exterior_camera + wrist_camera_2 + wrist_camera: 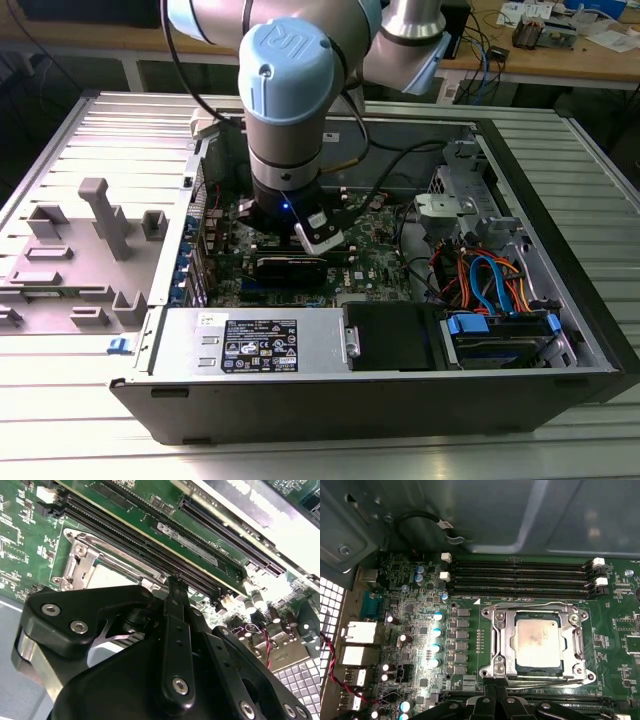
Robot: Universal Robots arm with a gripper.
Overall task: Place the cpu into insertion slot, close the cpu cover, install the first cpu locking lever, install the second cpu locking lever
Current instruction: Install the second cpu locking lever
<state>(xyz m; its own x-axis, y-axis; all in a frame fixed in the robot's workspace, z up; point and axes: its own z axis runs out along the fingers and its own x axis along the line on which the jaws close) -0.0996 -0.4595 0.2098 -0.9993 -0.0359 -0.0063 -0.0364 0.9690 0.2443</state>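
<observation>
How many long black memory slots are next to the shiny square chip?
4, side by side in one bank along one edge of the cpu in the first wrist view. The gripper hides part of the opposite side.

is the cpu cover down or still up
Down: the cpu cover lies flat around the cpu, its frame framing the chip in the first wrist view.

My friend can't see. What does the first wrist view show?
A silver cpu sits in its slot with the cpu cover closed around it on a green motherboard. Long black memory slots run beside it, and the gripper's dark tips poke in.
</observation>
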